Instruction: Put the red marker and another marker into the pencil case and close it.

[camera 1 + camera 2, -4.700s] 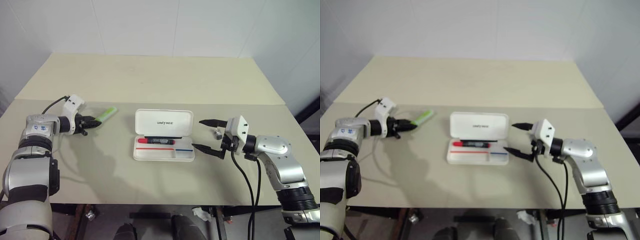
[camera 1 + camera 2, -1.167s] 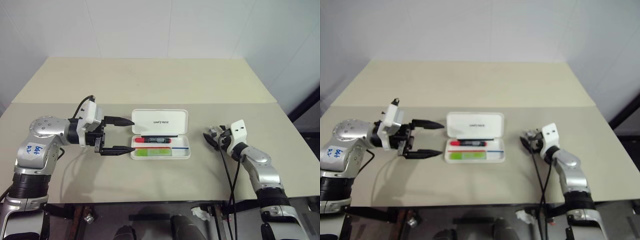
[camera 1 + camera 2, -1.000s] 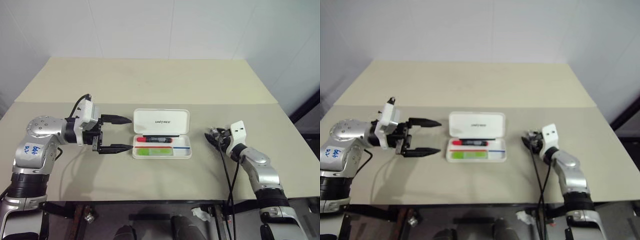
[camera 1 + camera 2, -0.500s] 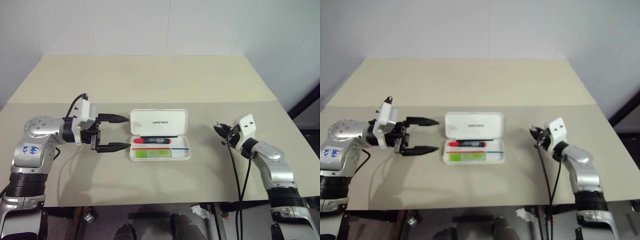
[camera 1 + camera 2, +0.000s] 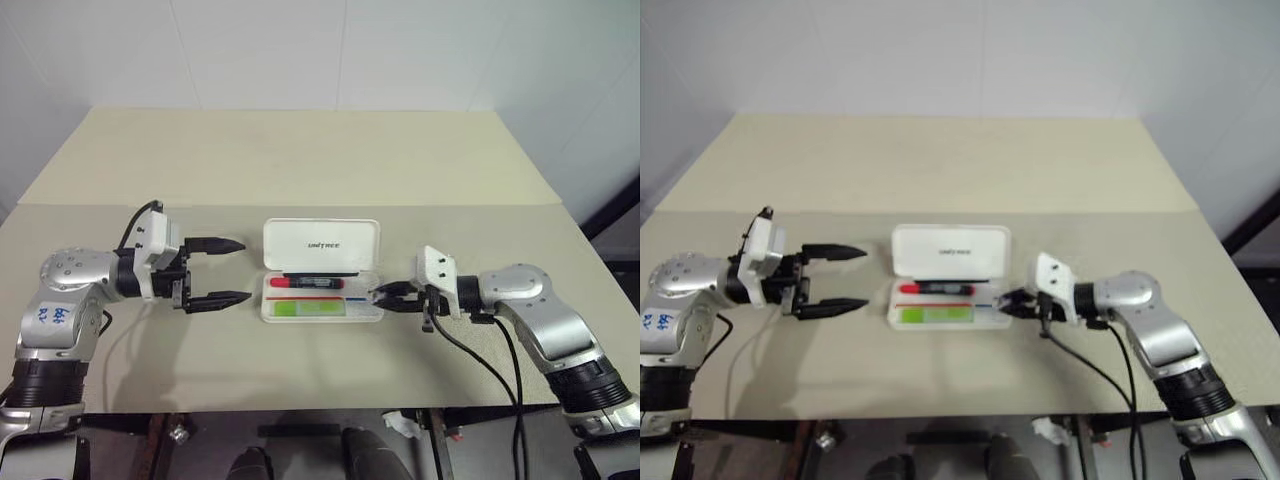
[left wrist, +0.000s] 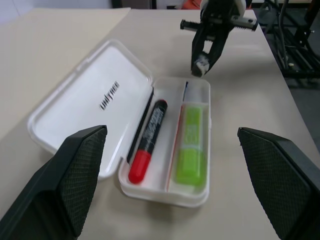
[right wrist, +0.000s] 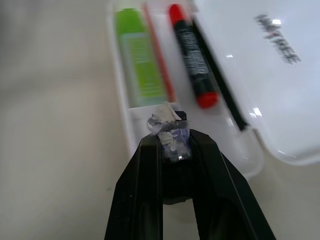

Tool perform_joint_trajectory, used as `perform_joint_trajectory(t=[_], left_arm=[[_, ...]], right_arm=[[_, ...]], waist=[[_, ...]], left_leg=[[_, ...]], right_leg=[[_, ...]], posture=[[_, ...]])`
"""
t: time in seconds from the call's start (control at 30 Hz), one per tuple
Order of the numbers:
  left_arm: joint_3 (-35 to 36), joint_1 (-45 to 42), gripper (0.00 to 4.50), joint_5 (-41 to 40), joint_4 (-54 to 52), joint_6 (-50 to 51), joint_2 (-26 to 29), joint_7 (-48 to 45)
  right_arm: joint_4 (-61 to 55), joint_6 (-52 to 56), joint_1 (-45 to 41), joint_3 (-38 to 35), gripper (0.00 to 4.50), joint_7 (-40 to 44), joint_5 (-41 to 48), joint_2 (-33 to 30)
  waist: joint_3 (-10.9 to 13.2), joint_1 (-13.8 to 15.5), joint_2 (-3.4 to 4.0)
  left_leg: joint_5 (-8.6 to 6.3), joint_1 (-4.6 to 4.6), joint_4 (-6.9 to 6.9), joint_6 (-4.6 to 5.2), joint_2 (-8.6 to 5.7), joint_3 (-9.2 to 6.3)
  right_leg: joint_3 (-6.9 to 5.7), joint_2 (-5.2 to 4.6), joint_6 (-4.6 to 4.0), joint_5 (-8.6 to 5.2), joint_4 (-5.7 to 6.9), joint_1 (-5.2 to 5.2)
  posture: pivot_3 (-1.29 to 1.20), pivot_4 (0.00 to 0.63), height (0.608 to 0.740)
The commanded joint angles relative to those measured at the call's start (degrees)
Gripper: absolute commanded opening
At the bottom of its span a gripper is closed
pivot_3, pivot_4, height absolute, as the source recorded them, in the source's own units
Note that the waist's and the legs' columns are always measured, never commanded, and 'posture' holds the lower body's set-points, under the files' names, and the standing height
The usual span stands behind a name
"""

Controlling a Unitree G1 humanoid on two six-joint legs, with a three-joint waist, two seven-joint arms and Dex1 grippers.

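The white pencil case (image 5: 372, 311) lies open at the table's middle, its lid (image 5: 320, 244) folded back. The red marker (image 5: 305, 283) rests in the tray's far lane and the light green marker (image 5: 305, 308) in the near lane; both show close up as the red marker (image 6: 147, 142) and the green marker (image 6: 191, 145). My left gripper (image 5: 246, 269) hovers open just left of the case, holding nothing. My right gripper (image 5: 376, 296) is shut, its tips at the case's right end, level with the tray wall. In the right wrist view its fingertips (image 7: 167, 131) hold a small crumpled silvery-white thing above the tray's corner.
The beige table (image 5: 320, 160) stretches bare behind the case, with a seam across it. A black cable (image 5: 480, 350) hangs from my right wrist over the front edge. Another cable (image 5: 135, 218) loops behind my left wrist.
My right gripper has swung in from the right side of the table to the case's right end and has shut. My left gripper has drawn slightly away from the case, still open.
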Motion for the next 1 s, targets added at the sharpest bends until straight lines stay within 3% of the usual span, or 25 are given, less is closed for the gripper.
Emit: perform_joint_trajectory(t=[0.03,0.4,0.43,0.77,1.0], left_arm=[[2.8,1.2,4.5,-1.2,-0.4,-1.2,1.7,-0.5],[4.2,3.1,4.5,-1.2,-1.6,-1.7,1.9,0.8],[4.2,3.2,4.5,-1.2,-1.7,-1.7,1.9,0.8],[3.5,2.1,4.5,-0.9,-0.7,-2.2,1.6,1.4],[2.2,-0.7,4.5,1.8,2.9,-4.8,0.8,3.2]], right_arm=[[1.3,-3.0,-3.0,0.7,0.39,3.0,-0.6,0.3],[6.6,-3.6,-6.2,2.2,0.39,2.9,-3.3,4.4],[6.7,-3.3,-6.2,2.3,1.13,2.6,-3.6,4.5],[6.1,-2.5,-7.1,0.6,4.47,2.2,-3.3,3.8],[5.0,-5.1,-6.4,-7.1,4.47,2.0,5.5,7.3]], waist=[[0.0,0.0,0.0],[0.0,0.0,0.0],[0.0,0.0,0.0],[0.0,-0.1,0.0],[0.0,-0.1,0.0]], left_leg=[[0.0,0.0,0.01,0.0,0.0,0.01],[0.0,-0.01,0.04,0.0,0.0,0.0],[0.0,-0.01,0.05,0.0,0.0,0.01],[0.0,0.0,0.13,0.0,0.0,0.01],[0.0,0.0,0.22,0.0,0.0,0.0]], right_leg=[[0.0,0.0,0.0,0.0,0.0,0.0],[0.0,-0.01,-0.01,-0.01,0.03,-0.01],[0.0,-0.01,-0.01,0.0,0.03,-0.01],[0.0,0.0,-0.02,-0.01,0.15,-0.02],[0.0,0.0,-0.02,-0.01,0.25,-0.01]], posture=[[0.0,0.15,0.74],[0.0,0.15,0.74],[0.0,0.15,0.74],[0.0,0.15,0.74],[0.0,0.15,0.74]])
